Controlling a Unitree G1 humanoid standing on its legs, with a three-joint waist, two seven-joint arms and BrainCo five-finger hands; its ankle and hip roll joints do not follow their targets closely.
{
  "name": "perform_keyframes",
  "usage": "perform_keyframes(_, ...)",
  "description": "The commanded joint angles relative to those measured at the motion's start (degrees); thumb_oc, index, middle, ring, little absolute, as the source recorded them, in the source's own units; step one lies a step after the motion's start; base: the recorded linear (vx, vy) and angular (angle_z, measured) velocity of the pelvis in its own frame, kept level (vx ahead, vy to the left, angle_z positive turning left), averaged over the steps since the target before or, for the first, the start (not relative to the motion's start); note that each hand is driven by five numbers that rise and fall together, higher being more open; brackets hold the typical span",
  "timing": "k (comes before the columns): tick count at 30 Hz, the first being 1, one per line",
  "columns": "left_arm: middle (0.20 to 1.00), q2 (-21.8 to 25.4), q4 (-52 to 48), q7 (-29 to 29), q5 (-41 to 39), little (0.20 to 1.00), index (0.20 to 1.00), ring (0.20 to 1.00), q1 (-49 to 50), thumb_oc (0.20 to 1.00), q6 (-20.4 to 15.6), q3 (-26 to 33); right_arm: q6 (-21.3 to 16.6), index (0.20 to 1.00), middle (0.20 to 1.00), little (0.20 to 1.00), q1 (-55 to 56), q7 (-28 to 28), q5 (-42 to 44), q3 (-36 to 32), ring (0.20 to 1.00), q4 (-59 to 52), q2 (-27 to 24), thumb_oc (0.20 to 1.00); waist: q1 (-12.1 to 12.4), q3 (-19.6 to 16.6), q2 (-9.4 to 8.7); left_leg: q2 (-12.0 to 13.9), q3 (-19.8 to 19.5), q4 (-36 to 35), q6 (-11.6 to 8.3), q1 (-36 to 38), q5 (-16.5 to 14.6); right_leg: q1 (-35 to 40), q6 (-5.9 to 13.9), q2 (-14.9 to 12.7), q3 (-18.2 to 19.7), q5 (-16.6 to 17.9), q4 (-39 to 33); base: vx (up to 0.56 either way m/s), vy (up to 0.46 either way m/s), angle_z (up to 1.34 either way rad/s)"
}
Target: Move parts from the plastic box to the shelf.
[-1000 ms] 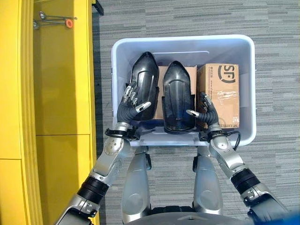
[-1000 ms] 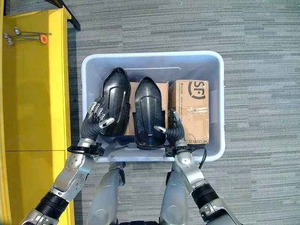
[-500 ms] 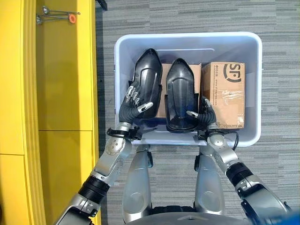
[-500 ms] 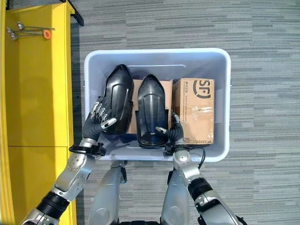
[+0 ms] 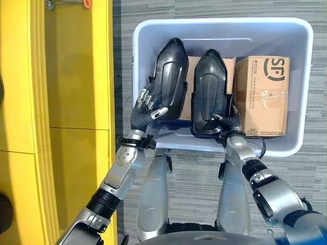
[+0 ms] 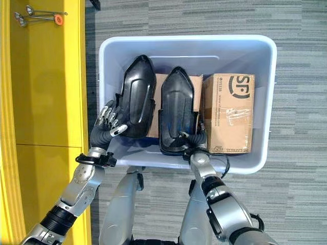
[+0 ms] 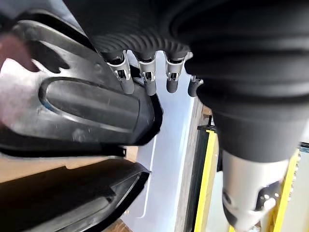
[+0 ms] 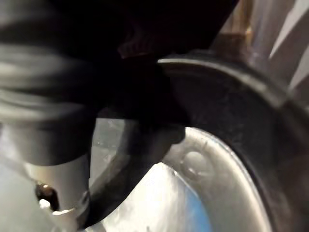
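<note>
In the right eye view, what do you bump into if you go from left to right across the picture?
Yellow shelf → left hand → first black part → second black part → cardboard box → right wall of the plastic box → grey floor.

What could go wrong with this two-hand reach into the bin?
1. The left hand only hovers over the outer edge of the left black part, fingers not curled round it; a lift now could let it slip.
2. The right hand is wedged between the right black part and the cardboard box; its fingers are hidden, so it may snag.
</note>
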Motion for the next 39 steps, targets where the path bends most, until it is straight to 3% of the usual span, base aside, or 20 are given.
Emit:
perform_keyframes(1, 1.0, 0.3, -7.0, -0.6, -0.8, 1.0, 1.0, 1.0, -0.3, 1.0, -3.3, -1.2, 1.7, 1.0, 1.0, 1.0, 0.3, 0.2, 4.6, -2.1, 1.0, 2.8, -2.7, 1.0, 1.4, -1.7, 2.88, 1.7, 0.1, 2.6, -0.14, -0.6, -1.9, -3.4, 0.44, -1.4, 2.1, -2.9, 9.1, -0.03, -0.002, 0.0)
perform_keyframes(6, 1.0, -0.1, -6.7, -1.4, -1.4, 1.0, 1.0, 1.0, -2.0, 1.0, -3.0, -2.9, 4.0, 1.0, 1.0, 1.0, -3.4, 2.0, 6.9, -4.0, 1.0, 11.1, -4.1, 1.0, 2.7, -1.7, 4.47, 1.5, -0.2, 2.6, -0.03, -2.0, -1.7, -4.9, 0.47, -1.6, 1.6, -3.3, 9.9, -0.02, -0.008, 0.0)
perform_keyframes(7, 1.0, -0.2, -6.6, -1.6, -1.4, 1.0, 1.0, 1.0, -2.2, 1.0, -2.9, -3.0, 4.3, 0.373, 0.373, 0.373, -3.5, 2.4, 6.7, -3.9, 0.373, 11.6, -4.2, 0.373, 2.8, -1.7, 4.67, 1.5, -0.3, 2.5, -0.03, -2.2, -1.6, -5.1, 0.43, -1.6, 1.5, -3.4, 10.1, -0.03, -0.008, 0.01)
perform_keyframes(8, 1.0, -0.3, -6.5, -1.8, -1.3, 1.0, 1.0, 1.0, -2.2, 1.0, -2.8, -3.1, 4.4, 0.225, 0.225, 0.225, -3.3, 2.7, 6.8, -3.9, 0.225, 11.9, -4.2, 0.225, 2.9, -1.7, 4.76, 1.4, -0.3, 2.4, -0.02, -2.3, -1.5, -5.1, 0.42, -1.5, 1.4, -3.4, 10.2, 0.0, 0.0, 0.0)
perform_keyframes(9, 1.0, -0.4, -6.5, -2.0, -1.3, 1.0, 1.0, 1.0, -2.2, 1.0, -2.8, -3.1, 4.4, 0.2, 0.2, 0.2, -2.9, 2.8, 7.1, -4.2, 0.2, 11.8, -4.3, 0.2, 2.9, -1.7, 4.87, 1.4, -0.3, 2.3, 0.0, -2.2, -1.4, -5.1, 0.41, -1.5, 1.4, -3.5, 10.2, 0.0, 0.0, 0.0)
perform_keyframes(16, 1.0, -0.4, -5.6, -1.9, -1.0, 1.0, 1.0, 1.0, -2.1, 1.0, -2.7, -2.5, 2.7, 0.2, 0.2, 0.2, 0.5, 2.6, 6.3, -2.8, 0.2, 7.9, -2.7, 0.2, 2.2, -1.7, 3.88, 1.8, -0.2, 1.1, -0.08, -0.3, -1.0, -3.7, 0.34, -1.1, 1.2, -3.3, 9.7, 0.0, 0.0, 0.0)
perform_keyframes(19, 1.0, -0.3, -4.9, -1.4, -0.4, 1.0, 1.0, 1.0, -1.6, 1.0, -2.7, -1.6, 0.7, 0.2, 0.2, 0.2, 5.7, 2.0, 3.2, 0.7, 0.2, -3.4, -2.0, 0.2, 0.7, -1.7, 1.85, 2.3, -0.3, -0.8, -0.35, 3.0, -0.3, -0.7, 0.34, -0.9, 0.8, -2.7, 8.4, -0.01, -0.005, 0.03)
perform_keyframes(24, 1.0, 0.1, -4.0, -1.4, -0.1, 1.0, 1.0, 1.0, -0.2, 1.0, -2.4, -0.2, -0.5, 0.2, 0.2, 0.2, 10.0, 1.9, 1.5, 1.7, 0.2, -14.4, -2.2, 0.2, 0.0, -1.9, -0.02, 2.6, -0.4, -3.8, -0.76, 8.0, 0.9, 4.5, 0.57, -0.9, 0.0, -2.0, 6.1, 0.01, -0.029, 0.05)
perform_keyframes(32, 1.0, 1.1, -2.8, -2.4, -0.2, 1.0, 1.0, 1.0, 3.2, 1.0, -1.6, 2.0, -2.1, 0.2, 0.2, 0.2, 16.8, 2.1, -1.6, 1.0, 0.2, -33.7, -4.2, 0.2, -0.1, -6.9, -2.3, 4.1, -1.3, -7.6, -1.52, 14.5, 2.1, 11.2, 0.73, -0.7, -1.9, -2.6, 3.6, 0.07, -0.046, 0.02)
perform_keyframes(39, 1.0, 1.9, -2.3, -4.7, -0.1, 1.0, 1.0, 1.0, 7.6, 1.0, -0.6, 5.3, -3.7, 0.2, 0.2, 0.2, 23.5, 6.3, -3.3, -0.9, 0.2, -50.6, -7.6, 0.2, -0.6, -11.5, -4.1, 5.6, -1.5, -9.3, -1.96, 19.6, 1.9, 16.3, 0.89, -0.2, -2.8, -3.6, 2.4, 0.08, -0.031, 0.06)
